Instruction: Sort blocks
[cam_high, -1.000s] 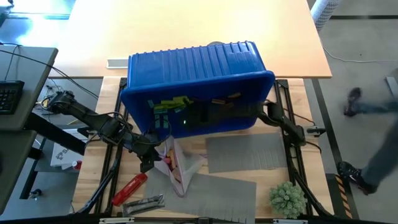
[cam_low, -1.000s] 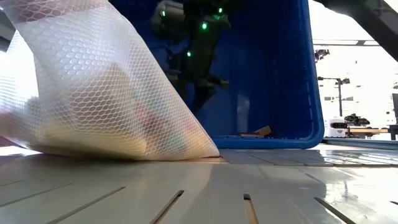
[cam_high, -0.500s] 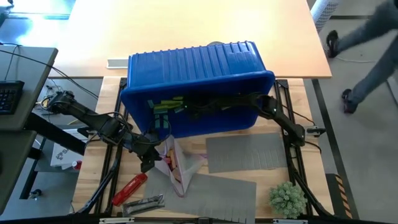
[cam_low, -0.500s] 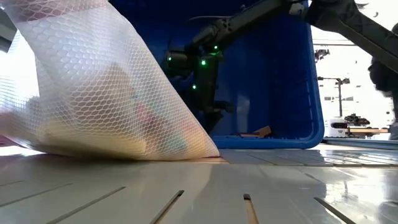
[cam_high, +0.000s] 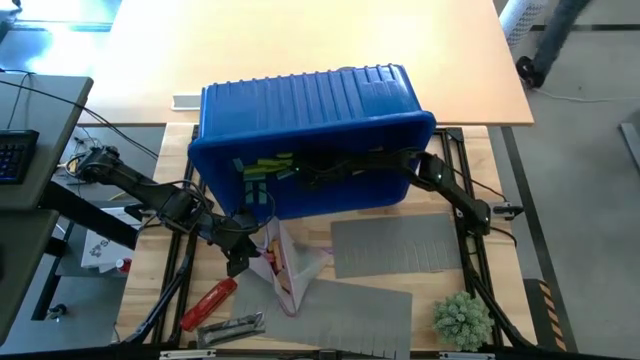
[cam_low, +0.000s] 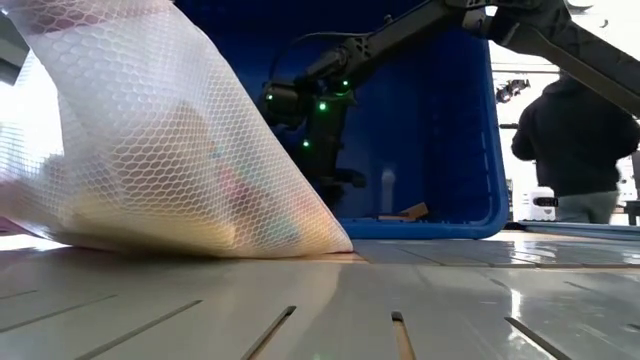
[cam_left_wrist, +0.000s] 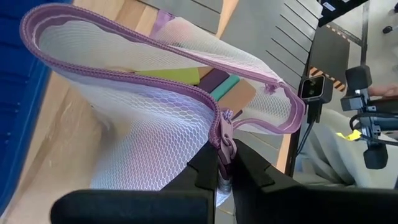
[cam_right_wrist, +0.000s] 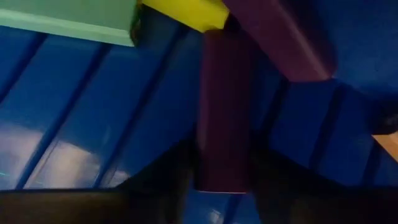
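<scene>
A blue bin (cam_high: 310, 110) lies tipped on its side, its open side facing the table's near edge. Several blocks (cam_high: 262, 166), yellow-green, teal and purple, lie on its lower wall. My right gripper (cam_high: 298, 178) reaches into the bin from the right and is closing on a purple block (cam_right_wrist: 225, 106). A tan block (cam_low: 405, 213) lies farther right in the bin. In front of the bin my left gripper (cam_high: 240, 262) is shut on a white mesh bag (cam_high: 285, 262) with a purple zipper edge. Several blocks (cam_left_wrist: 214, 84) lie in the bag. My left gripper pinches the bag's zipper edge (cam_left_wrist: 222, 140) at the rim of its mouth between its two fingers. The rim arches up from the hold and the mouth gapes open. The bag's body rests on the table (cam_low: 180, 200). My right gripper has the purple block's near end (cam_right_wrist: 222, 171) between its two fingers, one on each long side. The fingers (cam_right_wrist: 163, 180) come steeply from above and lie along the block. The block's far end lies among other blocks on the bin's wall.
Two grey mats (cam_high: 392, 245) (cam_high: 350, 305) lie right of the bag. A red cylindrical tool (cam_high: 208, 303) and a metal piece (cam_high: 232, 326) lie near the front left, a small green plant (cam_high: 462, 318) front right. A person (cam_low: 575, 140) stands beyond the table.
My right gripper has gone down inside the bin, onto the heap of blocks. The bin has slid a little toward the table's left edge. A person has walked past beyond the table.
</scene>
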